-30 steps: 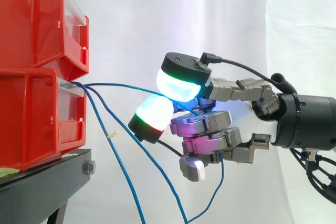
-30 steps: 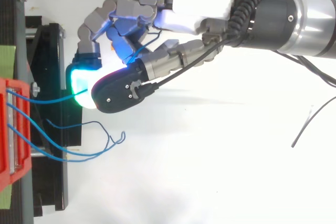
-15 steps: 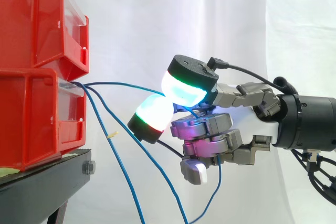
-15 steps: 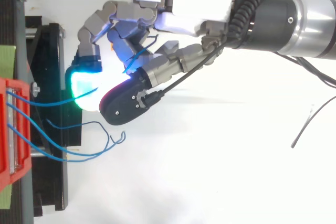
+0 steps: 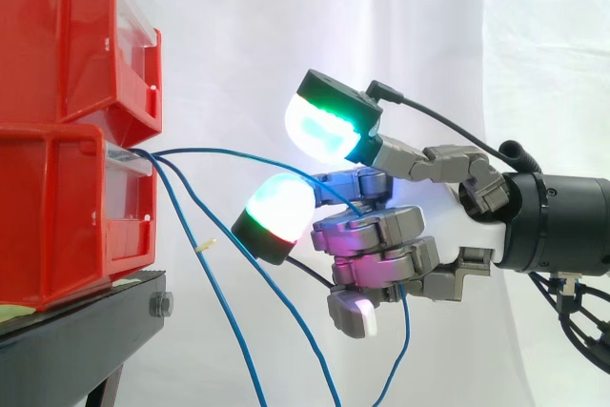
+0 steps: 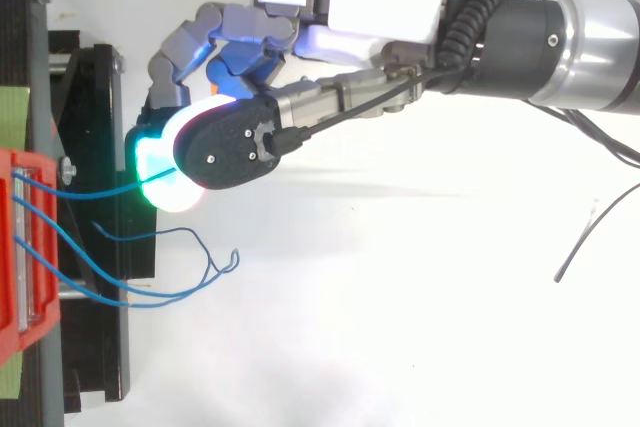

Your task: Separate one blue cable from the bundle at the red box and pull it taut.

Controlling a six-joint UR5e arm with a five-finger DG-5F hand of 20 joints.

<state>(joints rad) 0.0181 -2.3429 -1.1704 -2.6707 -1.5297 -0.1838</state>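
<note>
Blue cable (image 5: pixel 219 150) hooked through the hand's (image 5: pixel 419 259) curled fingers (image 5: pixel 367 229), thumb pad (image 5: pixel 319 126) standing clear above it. It arcs slack toward nine o'clock into the red box (image 5: pixel 67 207); other strands (image 5: pixel 210 283) droop at seven. Separation looks done; next, clamp down and draw toward three o'clock.

Nothing legible for you here. No text, numbers or signs can be read on the red bins (image 5: pixel 67 197), their clear front strips (image 5: pixel 129 161) or the black stand (image 5: pixel 86 326) in either view.
</note>
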